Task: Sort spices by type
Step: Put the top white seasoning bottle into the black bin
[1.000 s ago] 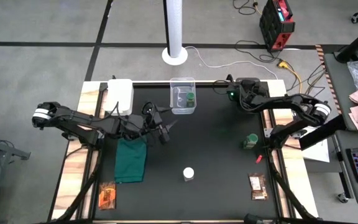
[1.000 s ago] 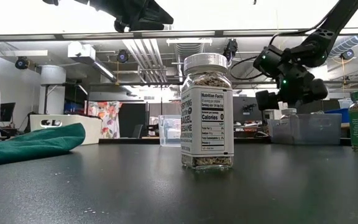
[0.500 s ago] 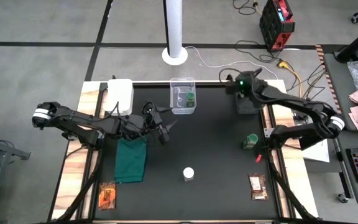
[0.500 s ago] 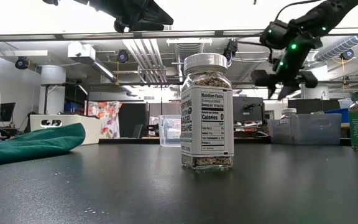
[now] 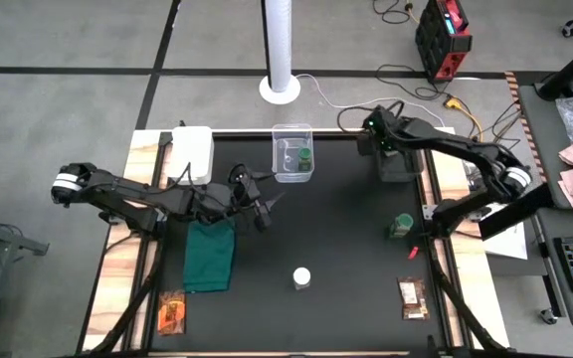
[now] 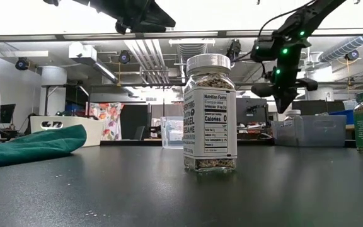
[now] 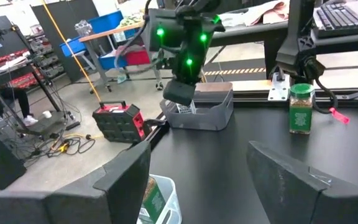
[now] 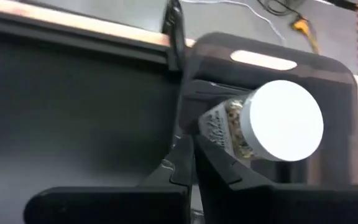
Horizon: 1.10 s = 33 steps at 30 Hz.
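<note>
The right claw (image 5: 371, 139), pressed together and empty, hangs upper right above a dark bin (image 5: 398, 165) holding a white-lidded jar (image 8: 272, 126), apparently dropped there to group that type, while the left claw (image 5: 263, 204) waits spread, mid-left.

- A black-topped table (image 5: 346, 249) with pale wooden edges carries everything
- Dark green cloth (image 5: 210, 254): just beside the left claw (image 5: 267, 207), towards the table's front
- Clear plastic box (image 5: 293, 154): between the left claw and the right claw (image 5: 371, 139), at the back edge
- White box (image 5: 192, 151): back corner, behind the left claw's arm
- Dark tray (image 5: 398, 162): just beside the right claw
- Green-lidded jar (image 5: 401, 227): upright, in front of the right claw
- White-lidded jar (image 5: 301, 277): upright, well in front of the left claw
- Orange packet (image 5: 172, 312) and brown packet (image 5: 412, 296): flat at the front corners, far from both claws
</note>
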Available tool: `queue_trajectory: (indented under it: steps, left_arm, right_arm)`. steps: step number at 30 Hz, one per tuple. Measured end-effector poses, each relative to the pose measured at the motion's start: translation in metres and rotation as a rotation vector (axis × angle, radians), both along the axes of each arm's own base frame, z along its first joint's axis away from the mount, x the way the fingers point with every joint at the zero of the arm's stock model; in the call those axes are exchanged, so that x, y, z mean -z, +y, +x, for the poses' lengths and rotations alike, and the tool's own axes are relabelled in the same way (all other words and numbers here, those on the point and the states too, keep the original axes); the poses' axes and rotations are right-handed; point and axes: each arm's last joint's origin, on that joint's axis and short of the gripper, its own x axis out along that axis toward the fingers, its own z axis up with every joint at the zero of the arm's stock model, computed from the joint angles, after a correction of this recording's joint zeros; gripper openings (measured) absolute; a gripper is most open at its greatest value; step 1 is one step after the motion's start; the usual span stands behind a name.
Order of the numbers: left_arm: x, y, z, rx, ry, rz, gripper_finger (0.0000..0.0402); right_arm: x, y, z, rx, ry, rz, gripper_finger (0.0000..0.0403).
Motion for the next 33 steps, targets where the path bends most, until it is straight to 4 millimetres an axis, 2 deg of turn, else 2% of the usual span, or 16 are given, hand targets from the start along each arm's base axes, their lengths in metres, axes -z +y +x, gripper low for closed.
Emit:
queue_trajectory:
  steps: [7, 20, 33]
  left_arm:
    - [0.000, 0.000, 0.000, -0.001, 0.002, -0.006, 0.0249]
    - [0.000, 0.000, 0.000, -0.003, -0.004, -0.013, 0.0249]
    - [0.000, 0.000, 0.000, -0.003, -0.005, -0.016, 0.0249]
  right_arm:
    - [0.014, -0.002, -0.002, 0.051, 0.134, 0.019, 0.0009]
    - [0.008, 0.002, -0.009, 0.077, 0.257, -0.030, 0.0009]
    - [0.007, -0.005, -0.015, 0.078, 0.339, -0.077, 0.0009]
